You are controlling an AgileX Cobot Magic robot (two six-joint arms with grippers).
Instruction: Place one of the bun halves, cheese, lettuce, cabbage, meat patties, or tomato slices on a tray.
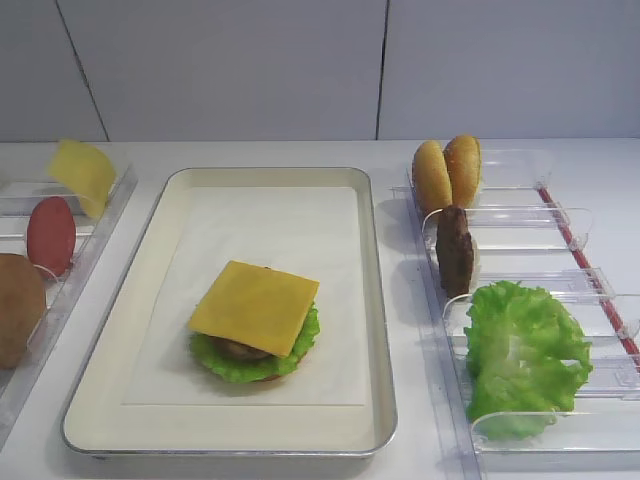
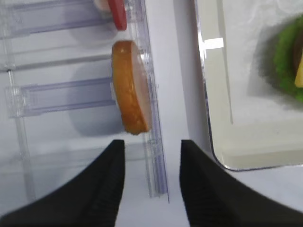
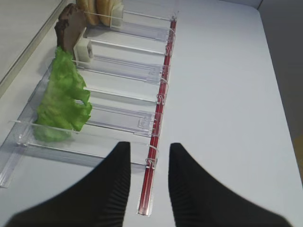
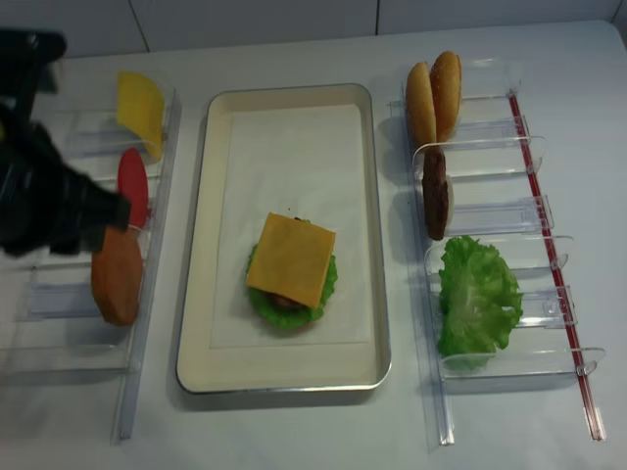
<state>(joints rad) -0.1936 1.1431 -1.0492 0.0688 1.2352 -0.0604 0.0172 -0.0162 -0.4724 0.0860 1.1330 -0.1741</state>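
At the lower centre of the tray (image 1: 375, 300) in the high view, your stack stands as a lettuce leaf (image 1: 208, 352), a meat patty (image 1: 237, 350) and the cheese (image 1: 255, 306) on top, its corners overhanging. In the left wrist view, the left gripper (image 2: 152, 176) hangs with its jaws spread and nothing between them, just below the bun half (image 2: 131, 92) standing on edge in the clear holder (image 2: 61, 94) at centre left. If you go for that bun, watch the holder's thin wall beside it: a finger landing on the plastic could drag the whole rack or tip the bun flat. The tomato slice (image 2: 117, 12) at the top edge stands close by and could get knocked. In the right wrist view the right gripper (image 3: 149, 177) is likewise parted and empty, at the bottom of the frame over the red strip (image 3: 158, 109) of the right-hand rack. Set anything down off-centre and the smooth cheese may let it slide.
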